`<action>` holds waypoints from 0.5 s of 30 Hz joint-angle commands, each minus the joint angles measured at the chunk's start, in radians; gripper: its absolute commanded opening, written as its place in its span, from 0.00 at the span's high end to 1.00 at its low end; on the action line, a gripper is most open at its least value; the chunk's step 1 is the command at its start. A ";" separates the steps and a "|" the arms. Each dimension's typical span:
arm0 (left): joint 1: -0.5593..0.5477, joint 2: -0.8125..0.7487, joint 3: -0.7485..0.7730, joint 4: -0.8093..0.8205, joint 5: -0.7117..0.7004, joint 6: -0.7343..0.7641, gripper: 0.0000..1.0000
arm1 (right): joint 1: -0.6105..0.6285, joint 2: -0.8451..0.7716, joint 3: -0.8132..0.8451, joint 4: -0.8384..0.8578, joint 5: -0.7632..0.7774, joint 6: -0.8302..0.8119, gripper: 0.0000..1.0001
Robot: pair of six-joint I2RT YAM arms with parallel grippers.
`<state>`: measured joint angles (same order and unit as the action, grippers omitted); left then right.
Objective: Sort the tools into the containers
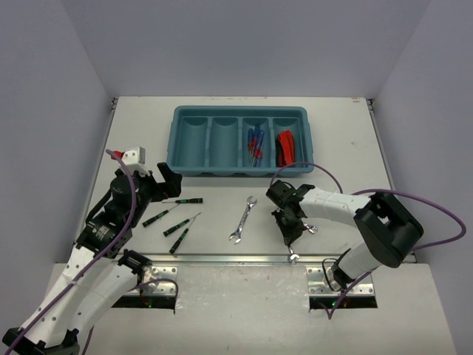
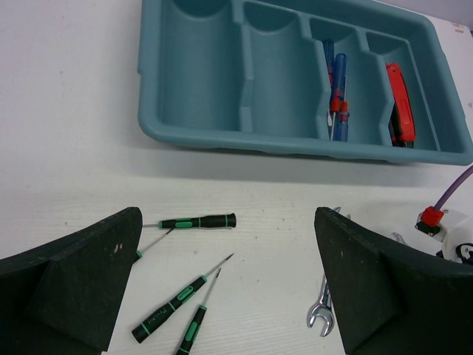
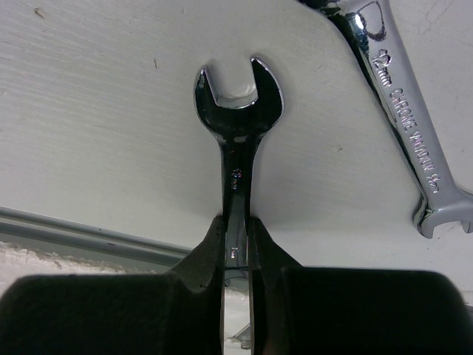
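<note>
Leave the left gripper (image 1: 157,185) alone for now: spread wide, holding nothing, poised by four thin black-and-green precision screwdrivers (image 2: 196,221) lying loose on the white table (image 1: 133,133), at its 5 o'clock in the overhead view. Note the teal-blue four-compartment plastic tray (image 1: 236,111) at the table's 12 o'clock: two left wells bare, blue-handled screwdrivers (image 1: 256,144) in the third, red-and-black pliers (image 1: 285,146) in the fourth. Mind a long silver wrench (image 1: 242,220) lying alone mid-table.

Turn to the right gripper (image 3: 236,244): clamped edge-on around the shank of a small silver open-ended wrench (image 3: 236,148), open end pointing away, on or barely off the table; cannot tell which. Lift straight up before travelling, given a second, larger silver wrench (image 3: 410,126) lying just beside, at 2 o'clock of the held one in the wrist view. Hold the pinch firm; thin polished steel may pivot. Carry toward 11 o'clock to a bare well, line the shank with the well's length, lower inside, then release.
</note>
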<state>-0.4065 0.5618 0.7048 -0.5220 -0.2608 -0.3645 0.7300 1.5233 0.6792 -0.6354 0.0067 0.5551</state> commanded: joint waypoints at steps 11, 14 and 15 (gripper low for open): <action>-0.009 0.000 0.005 0.033 -0.005 0.001 0.00 | 0.008 -0.040 0.084 0.059 0.027 -0.019 1.00; -0.009 -0.002 0.005 0.033 -0.005 0.002 0.00 | 0.008 -0.044 0.100 0.047 0.032 -0.022 1.00; -0.009 -0.002 0.004 0.033 -0.005 0.002 0.00 | 0.008 -0.046 0.104 0.043 0.033 -0.023 1.00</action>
<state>-0.4065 0.5636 0.7048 -0.5220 -0.2615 -0.3645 0.7303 1.5132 0.7322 -0.5988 0.0199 0.5436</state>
